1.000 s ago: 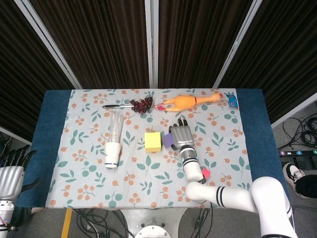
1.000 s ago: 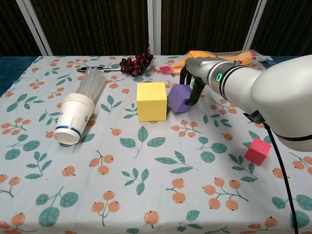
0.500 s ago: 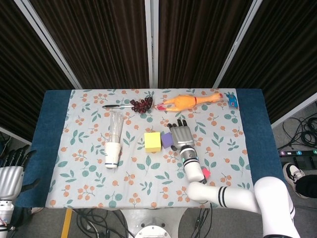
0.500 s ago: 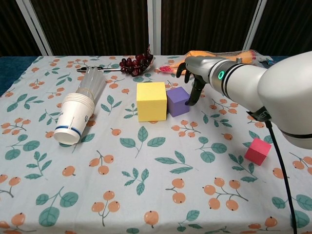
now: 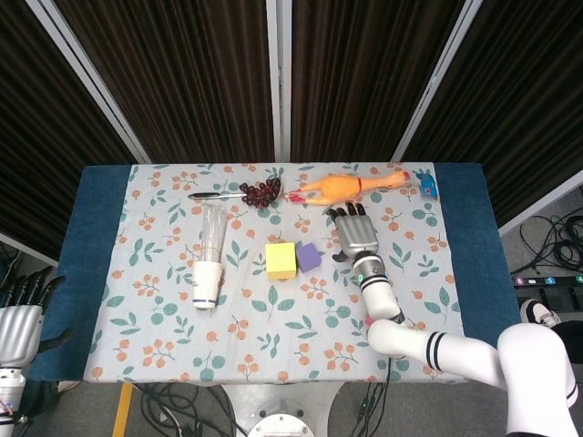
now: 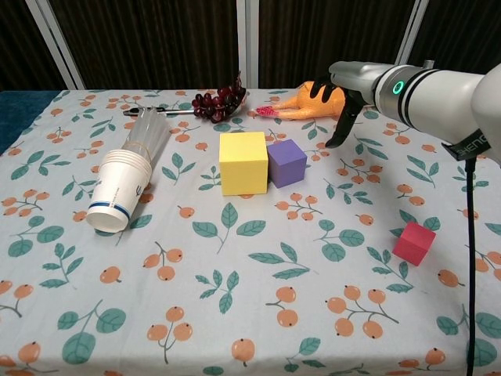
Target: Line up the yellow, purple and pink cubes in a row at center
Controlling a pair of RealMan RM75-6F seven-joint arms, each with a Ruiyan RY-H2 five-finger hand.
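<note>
3 cubes lie on the floral tablecloth [image 6: 235, 329]: 1 yellow cube [image 6: 243, 162] touching 1 purple cube [image 6: 286, 162] at center, and 1 pink cube [image 6: 413, 243] well apart, near the right edge. The right hand [image 6: 342, 90] hovers empty, fingers spread; the left hand [image 5: 20, 314] rests off-table, fingers apart.

Lab (dark curtains [image 5: 182, 73], floor cables [image 5: 556, 237])

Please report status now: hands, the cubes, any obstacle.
Right hand open, off purple cube. Purple beside yellow cube. Pink cube apart, path clear.
</note>
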